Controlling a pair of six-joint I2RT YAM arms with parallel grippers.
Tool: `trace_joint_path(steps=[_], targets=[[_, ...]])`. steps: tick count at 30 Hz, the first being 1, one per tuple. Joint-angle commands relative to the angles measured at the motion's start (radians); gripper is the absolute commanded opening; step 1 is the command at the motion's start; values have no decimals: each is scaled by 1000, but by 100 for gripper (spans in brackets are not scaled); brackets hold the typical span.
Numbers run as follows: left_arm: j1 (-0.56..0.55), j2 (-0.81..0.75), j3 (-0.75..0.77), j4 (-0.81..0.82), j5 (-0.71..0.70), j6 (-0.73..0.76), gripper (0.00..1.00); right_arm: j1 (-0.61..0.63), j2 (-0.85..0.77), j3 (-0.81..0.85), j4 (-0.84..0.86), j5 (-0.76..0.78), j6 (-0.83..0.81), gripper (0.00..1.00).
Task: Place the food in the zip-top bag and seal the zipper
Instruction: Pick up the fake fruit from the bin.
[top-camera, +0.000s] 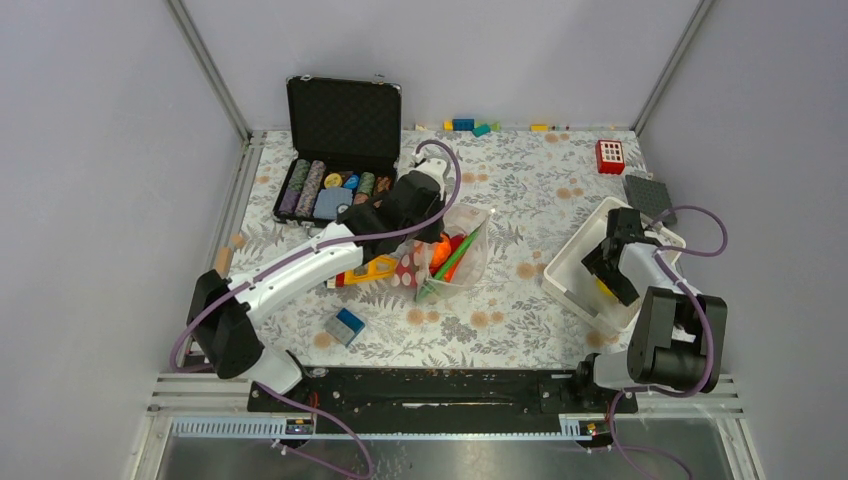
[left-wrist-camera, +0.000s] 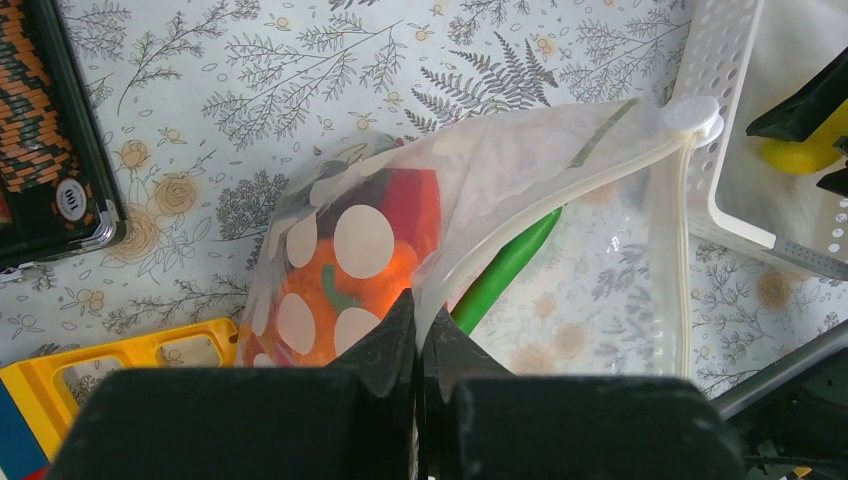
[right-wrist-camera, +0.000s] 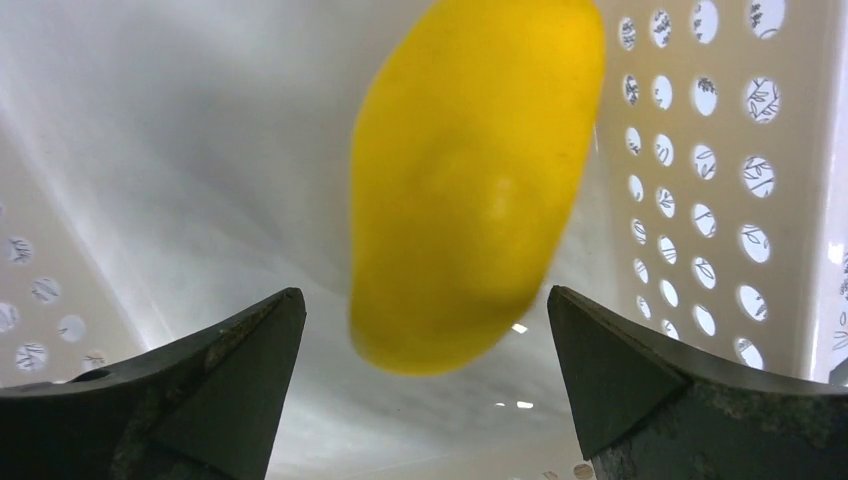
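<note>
Nearest, right gripper (right-wrist-camera: 425, 300): fingers apart, flanking yellow piece (right-wrist-camera: 470, 170) in white basket (right-wrist-camera: 700, 150).
Grasp advice: centre on piece, descend before closing; smooth, likely slippery.
Mid-table, left gripper (left-wrist-camera: 420, 312): pinched together on zip-top bag (left-wrist-camera: 490, 170) rim, mouth raised.
Bag contents: pumpkin (left-wrist-camera: 330, 290), green pod (left-wrist-camera: 505, 265) inside; zipper (left-wrist-camera: 683, 250) unsealed.

Top looks down; both wrist views share the yellow piece (right-wrist-camera: 470, 180).

From where I'm driving, the zip-top bag (top-camera: 465, 250) sits mid-tabletop (top-camera: 520, 190) with the pumpkin (left-wrist-camera: 385, 270) and a pod (left-wrist-camera: 500, 270) inside it, the basket (top-camera: 562, 268) just to its right holding one food piece (right-wrist-camera: 470, 180) under my right gripper (right-wrist-camera: 425, 300), and the case (top-camera: 343, 125) behind-left.
</note>
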Motion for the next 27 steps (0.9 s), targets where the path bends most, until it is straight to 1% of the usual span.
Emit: trace_joint_path(steps=[1,3,5,13,17,27], targets=[[4,19,69,-5,16,-11,0,-3,-38,37,33,7,10,100],[4,23,73,-6,17,-11,0,-4,-54,39,29,56,23,100],[5,23,76,-6,18,-9,0,-10,-55,49,29,63,34,100],[4,12,94,-7,7,19,0,-63,-3,121,-18,138,140,100],[5,12,103,-7,1,28,0,-98,19,127,9,126,162,100],[4,23,117,-7,-6,25,0,-122,136,171,64,102,169,100]])
